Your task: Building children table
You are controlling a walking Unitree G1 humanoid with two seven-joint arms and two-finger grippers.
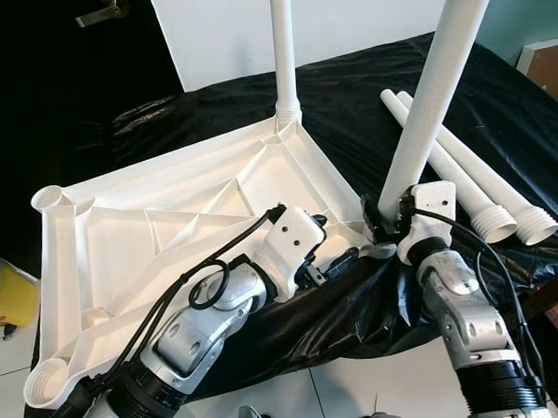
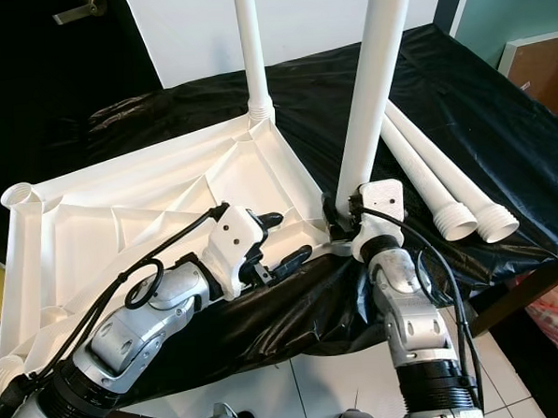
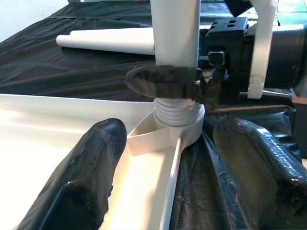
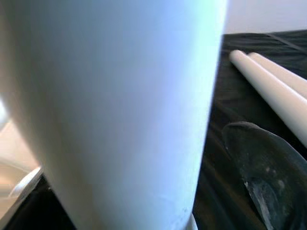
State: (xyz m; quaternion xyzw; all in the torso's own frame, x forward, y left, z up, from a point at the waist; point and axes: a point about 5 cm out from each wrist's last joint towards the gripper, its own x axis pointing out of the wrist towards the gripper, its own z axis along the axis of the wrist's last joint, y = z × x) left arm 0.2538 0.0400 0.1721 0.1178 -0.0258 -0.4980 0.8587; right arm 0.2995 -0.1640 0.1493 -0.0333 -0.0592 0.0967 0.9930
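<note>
Straddling the white table leg (image 1: 438, 84) low down, just above its threaded end, with the right gripper (image 1: 384, 215) open round the tube. Seated, or nearly so, in the near right corner socket (image 3: 178, 125) of the upturned white tabletop (image 1: 167, 219), with several thread rings showing above the socket rim, so judged not yet screwed home. Long axis rising steeply and leaning a little away from the tabletop towards the right, so needing to be brought plumb over the socket before more turning. Lying directly ahead of the left gripper (image 1: 323, 253), just beside that same corner, fingers (image 3: 91, 167) spread and holding nothing, one over the tabletop's ribbed underside, the other over the black cloth (image 1: 366, 83). Nearer arm for the turning: the right, already round the leg; the left placed to steady the tabletop's corner.

Standing upright at the far right corner, a fitted leg (image 1: 284, 50). Lying side by side on the cloth beyond the right gripper, two spare legs (image 1: 489, 189), threaded ends towards the near edge, close to the right arm's elbow room. Open and waiting along the tabletop's left edge, two empty sockets (image 1: 47, 198).
</note>
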